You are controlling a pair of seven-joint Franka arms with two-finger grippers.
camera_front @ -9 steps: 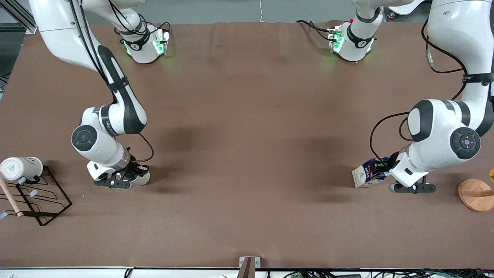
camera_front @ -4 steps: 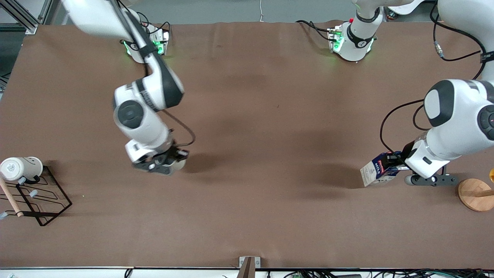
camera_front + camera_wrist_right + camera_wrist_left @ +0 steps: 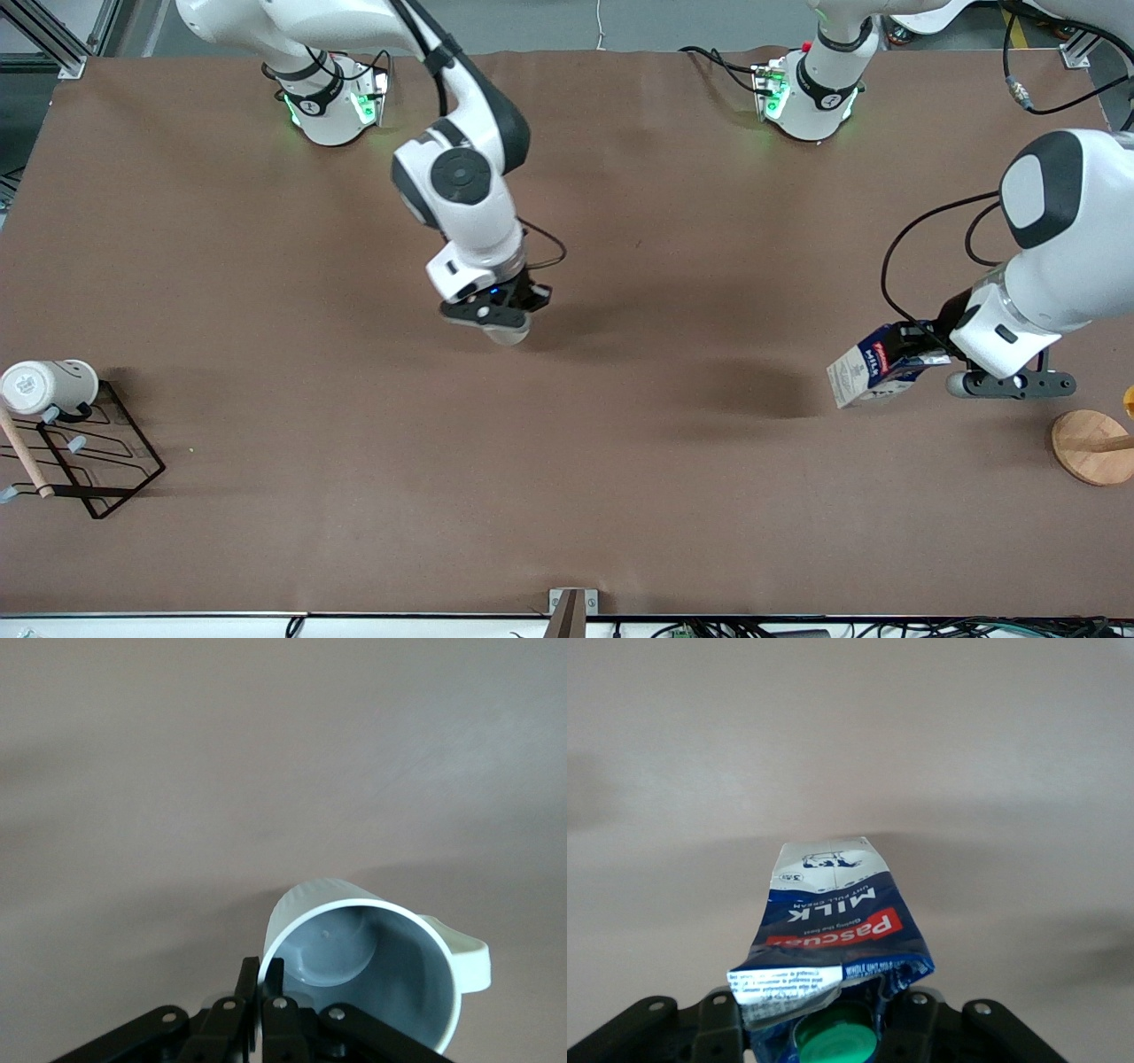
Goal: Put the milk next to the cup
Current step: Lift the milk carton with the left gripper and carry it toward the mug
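My left gripper [image 3: 921, 359] is shut on the top of the milk [image 3: 866, 372], a blue and white carton with a red label, held tilted above the table at the left arm's end. In the left wrist view the milk [image 3: 833, 921] hangs from my gripper [image 3: 833, 1041], green cap between the jaws. My right gripper [image 3: 498, 319] is shut on the rim of the cup [image 3: 508, 334], a light grey-beige mug, held over the table's middle. In the right wrist view the cup [image 3: 372, 979] shows its grey inside and side handle, my gripper [image 3: 263, 979] pinching its wall.
A larger white mug [image 3: 49, 385] lies on a black wire rack [image 3: 89, 452] with a wooden rod at the right arm's end. A round wooden base [image 3: 1094, 447] stands at the left arm's end, nearer the front camera than the milk.
My right arm has lifted the cup from beside the rack and carried it toward the table's middle. My left gripper has raised the milk slightly and shifted it toward the left arm's end.
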